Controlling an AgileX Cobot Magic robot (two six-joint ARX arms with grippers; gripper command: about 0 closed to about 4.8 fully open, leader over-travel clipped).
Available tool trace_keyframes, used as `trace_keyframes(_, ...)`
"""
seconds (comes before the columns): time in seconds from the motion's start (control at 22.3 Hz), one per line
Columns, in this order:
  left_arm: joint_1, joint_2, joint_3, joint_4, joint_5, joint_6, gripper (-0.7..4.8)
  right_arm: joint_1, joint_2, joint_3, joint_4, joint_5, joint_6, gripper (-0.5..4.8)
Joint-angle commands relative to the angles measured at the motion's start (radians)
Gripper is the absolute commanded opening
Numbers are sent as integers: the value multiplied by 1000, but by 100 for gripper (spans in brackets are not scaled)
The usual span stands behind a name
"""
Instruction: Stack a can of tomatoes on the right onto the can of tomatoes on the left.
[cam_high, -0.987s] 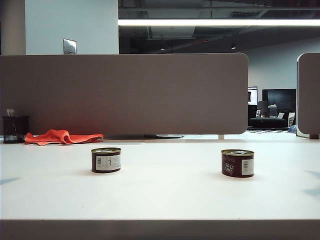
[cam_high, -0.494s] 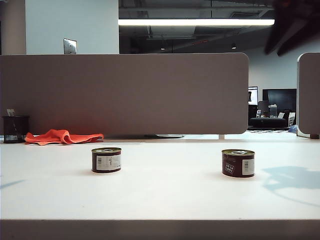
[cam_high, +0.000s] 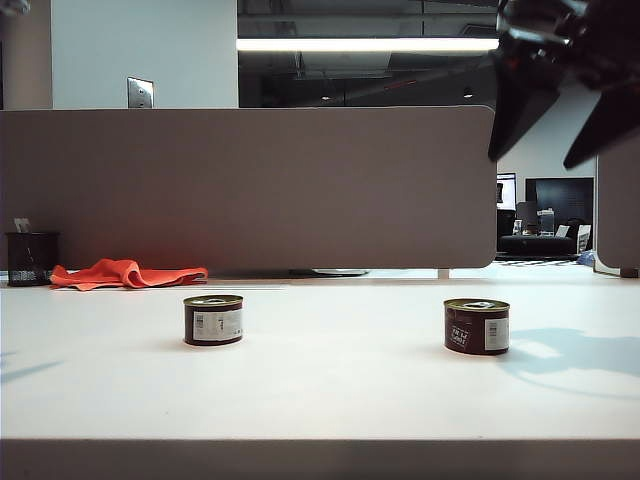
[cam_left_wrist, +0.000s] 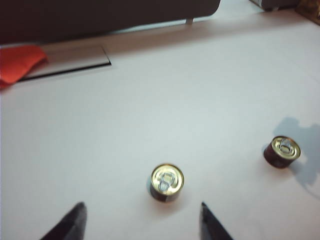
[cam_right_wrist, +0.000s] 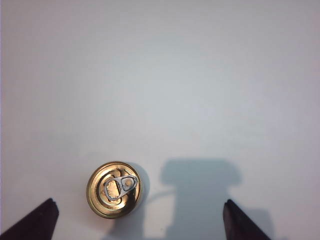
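- White table (cam_high: 320, 390), office divider behind; nothing stacked yet.
- Near: right can (cam_high: 476, 326) and left can (cam_high: 213, 319) both upright on the table, well apart.
- Right gripper (cam_high: 565, 110) high above the right can, fingers spread wide, holding nothing. Wrist view: can (cam_right_wrist: 114, 189) off-centre between the tips.
- Left gripper (cam_left_wrist: 140, 225) also spread, empty, high and off to the left of the left can (cam_left_wrist: 167, 182).
- Far: orange cloth (cam_high: 125, 273), black cup (cam_high: 30, 258).
- Risk: a straight descent could clip the rim and tip the can; smooth metal lids could let the stack slide.

Right gripper (cam_right_wrist: 137, 217) hangs high, jaws wide (empty); left gripper (cam_left_wrist: 141, 222) likewise spread.
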Motion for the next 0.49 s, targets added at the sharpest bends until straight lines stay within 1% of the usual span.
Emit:
trace_keyframes(0.04,1,17,6,-38,8,-3,283,3,71,64,-80,8,34,479)
trace_keyframes(0.27,1,19,6,-72,7,-3,283,5,193,166,-186,5,51,479)
trace_keyframes(0.49,1,19,6,-77,8,-3,290,5,280,235,-218,-2,76,479)
